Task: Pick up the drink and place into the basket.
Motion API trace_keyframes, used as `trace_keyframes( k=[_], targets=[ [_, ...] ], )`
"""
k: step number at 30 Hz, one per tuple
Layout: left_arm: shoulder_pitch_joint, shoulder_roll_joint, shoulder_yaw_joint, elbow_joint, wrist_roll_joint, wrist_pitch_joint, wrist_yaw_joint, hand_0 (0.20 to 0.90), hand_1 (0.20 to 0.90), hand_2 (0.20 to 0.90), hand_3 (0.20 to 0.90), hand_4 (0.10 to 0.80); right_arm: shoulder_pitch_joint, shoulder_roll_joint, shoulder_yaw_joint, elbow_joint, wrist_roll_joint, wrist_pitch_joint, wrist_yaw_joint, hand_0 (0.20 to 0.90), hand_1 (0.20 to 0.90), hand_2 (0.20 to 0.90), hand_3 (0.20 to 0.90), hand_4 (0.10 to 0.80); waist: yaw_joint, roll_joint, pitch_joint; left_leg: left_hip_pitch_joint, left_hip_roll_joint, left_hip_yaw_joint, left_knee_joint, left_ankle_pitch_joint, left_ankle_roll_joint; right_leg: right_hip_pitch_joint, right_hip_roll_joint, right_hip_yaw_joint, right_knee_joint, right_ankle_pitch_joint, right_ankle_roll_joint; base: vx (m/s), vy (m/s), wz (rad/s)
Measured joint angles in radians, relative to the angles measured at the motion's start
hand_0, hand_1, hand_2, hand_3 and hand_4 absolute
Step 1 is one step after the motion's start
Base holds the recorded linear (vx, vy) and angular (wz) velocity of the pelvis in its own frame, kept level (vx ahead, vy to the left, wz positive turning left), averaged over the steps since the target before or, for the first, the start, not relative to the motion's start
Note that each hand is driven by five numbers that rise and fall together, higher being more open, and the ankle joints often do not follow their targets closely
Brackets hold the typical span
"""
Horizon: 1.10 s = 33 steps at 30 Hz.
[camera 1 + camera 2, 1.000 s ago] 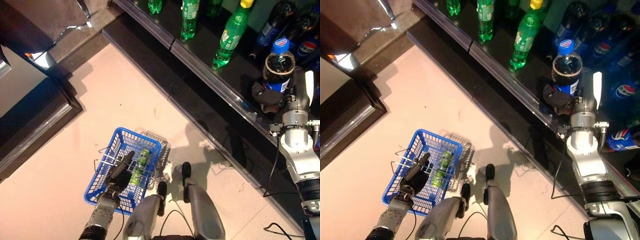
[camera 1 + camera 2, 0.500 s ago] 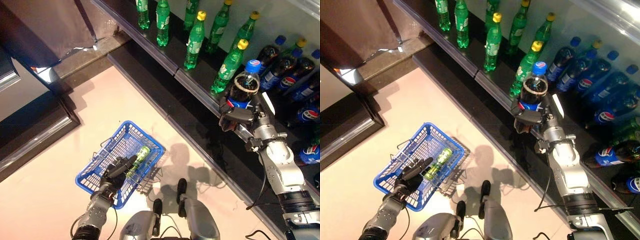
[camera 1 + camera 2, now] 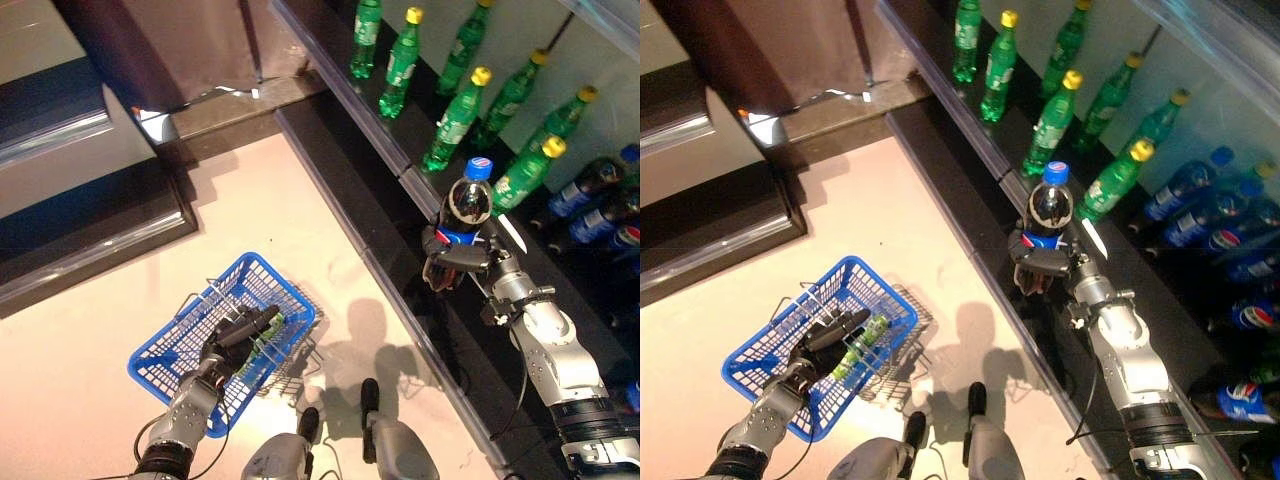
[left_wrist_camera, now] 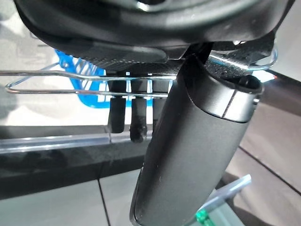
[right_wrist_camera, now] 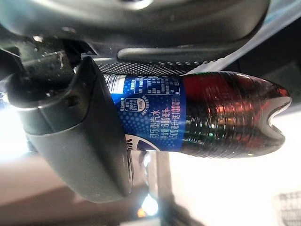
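Observation:
My right hand [image 3: 452, 272] is shut on a dark cola bottle [image 3: 466, 208] with a blue cap, and holds it upright over the front edge of the shelf. In the right wrist view the thumb [image 5: 80, 136] and fingers wrap the bottle's blue label [image 5: 155, 113]. A blue basket [image 3: 170, 397] hangs low over the pale floor at lower left. My left hand [image 3: 236, 334] is curled round its wire handle [image 4: 56, 81]. A green bottle [image 3: 862, 338] lies inside the basket beside that hand.
A dark shelf [image 3: 395, 150] runs diagonally across the right side, with green bottles [image 3: 456, 118] standing on it and blue-labelled cola bottles [image 3: 1185, 190] further right. A dark raised step [image 3: 95, 225] borders the floor at upper left.
The whole view has shifted as the camera moved. My right hand has brought the cola bottle out from the shelf's row to its front edge. My left hand still holds the basket handle.

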Motion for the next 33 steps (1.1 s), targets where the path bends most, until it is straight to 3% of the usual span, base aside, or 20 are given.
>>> trace_keyframes(
  k=[3, 9, 14, 19, 23, 33],
  targets=[
    [0.004, 0.025, -0.004, -0.061, 0.018, 0.031, 0.000, 0.300, 0.300, 0.300, 0.200, 0.100, 0.000, 0.035, 0.039, -0.018, 0.028, 0.018, 0.040, 0.300, 0.300, 0.300, 0.200, 0.100, 0.015, 0.003, -0.002, -0.005, 0.013, -0.018, -0.027, 0.014, -0.019, 0.024, -0.001, -0.042, -0.043, 0.004, -0.005, 0.018, -0.077, 0.41],
    [0.003, 0.074, -0.084, -0.226, 0.023, 0.098, -0.007, 0.300, 0.300, 0.300, 0.200, 0.100, 0.000, 0.080, 0.177, -0.016, 0.028, 0.070, 0.055, 0.300, 0.300, 0.300, 0.200, 0.100, 0.039, 0.005, -0.003, -0.008, 0.021, -0.025, -0.035, 0.033, -0.025, 0.042, -0.003, -0.082, -0.051, 0.001, -0.006, 0.018, -0.032, 0.32],
    [-0.011, 0.133, -0.170, -0.363, 0.023, 0.178, -0.034, 0.300, 0.300, 0.300, 0.200, 0.100, -0.029, 0.150, 0.310, 0.029, 0.026, 0.070, 0.011, 0.300, 0.300, 0.300, 0.200, 0.100, 0.085, 0.007, -0.003, -0.005, 0.021, -0.030, -0.037, 0.043, -0.029, 0.067, -0.009, -0.114, -0.052, -0.006, 0.000, 0.022, -0.009, 0.31],
    [-0.043, 0.186, -0.227, -0.468, 0.023, 0.255, -0.068, 0.300, 0.300, 0.300, 0.200, 0.100, -0.087, 0.229, 0.367, 0.158, 0.019, 0.065, -0.094, 0.300, 0.300, 0.300, 0.200, 0.100, 0.125, 0.015, -0.007, -0.009, 0.012, -0.072, -0.042, 0.048, -0.035, 0.092, -0.024, -0.162, -0.051, -0.026, 0.003, 0.038, 0.008, 0.32],
    [-0.066, 0.190, -0.273, -0.579, 0.023, 0.299, -0.108, 0.300, 0.300, 0.300, 0.200, 0.100, -0.116, 0.256, 0.405, 0.273, -0.011, 0.058, -0.175, 0.300, 0.300, 0.300, 0.200, 0.100, 0.152, 0.026, -0.013, -0.025, 0.010, -0.076, -0.036, 0.067, -0.034, 0.104, -0.035, -0.194, -0.052, -0.034, 0.010, 0.044, 0.012, 0.47],
    [-0.159, 0.159, -0.395, -0.628, -0.030, 0.358, -0.119, 0.300, 0.300, 0.300, 0.200, 0.100, -0.199, 0.349, 0.479, 0.619, -0.035, 0.040, -0.261, 0.300, 0.300, 0.300, 0.200, 0.100, 0.199, 0.061, -0.030, -0.018, -0.004, -0.109, -0.035, 0.080, -0.035, 0.145, -0.043, -0.240, -0.052, -0.054, 0.025, 0.045, 0.028, 0.23]
  ],
)
